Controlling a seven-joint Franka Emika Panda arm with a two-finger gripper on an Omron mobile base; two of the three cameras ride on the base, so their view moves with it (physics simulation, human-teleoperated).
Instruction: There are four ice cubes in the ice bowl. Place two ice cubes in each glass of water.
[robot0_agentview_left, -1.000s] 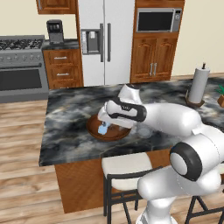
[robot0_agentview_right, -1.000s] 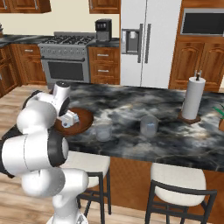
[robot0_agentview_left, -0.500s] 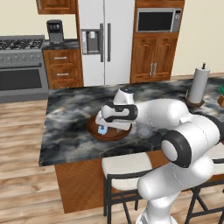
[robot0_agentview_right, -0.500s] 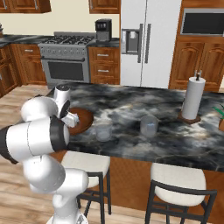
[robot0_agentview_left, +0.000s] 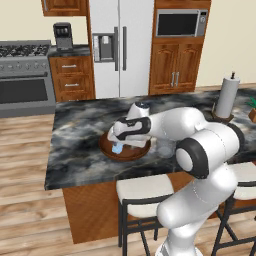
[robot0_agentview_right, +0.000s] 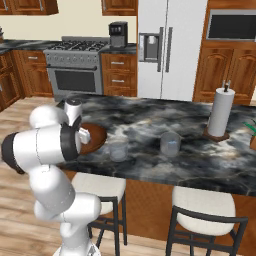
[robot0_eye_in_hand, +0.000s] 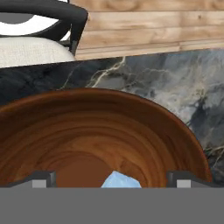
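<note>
Where fingers gape — pale-blue ice cube

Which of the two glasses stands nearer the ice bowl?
The left glass, just right of the ice bowl by the counter's front edge; the other glass stands farther right, toward the paper-towel roll.

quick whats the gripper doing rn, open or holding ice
Gripper: open, fingers wide apart low in the wooden bowl, straddling an ice cube, nothing held yet.

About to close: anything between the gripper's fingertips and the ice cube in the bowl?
No. In the hand view the ice cube sits midway between the open gripper tips, with bare ice bowl wood around.
</note>
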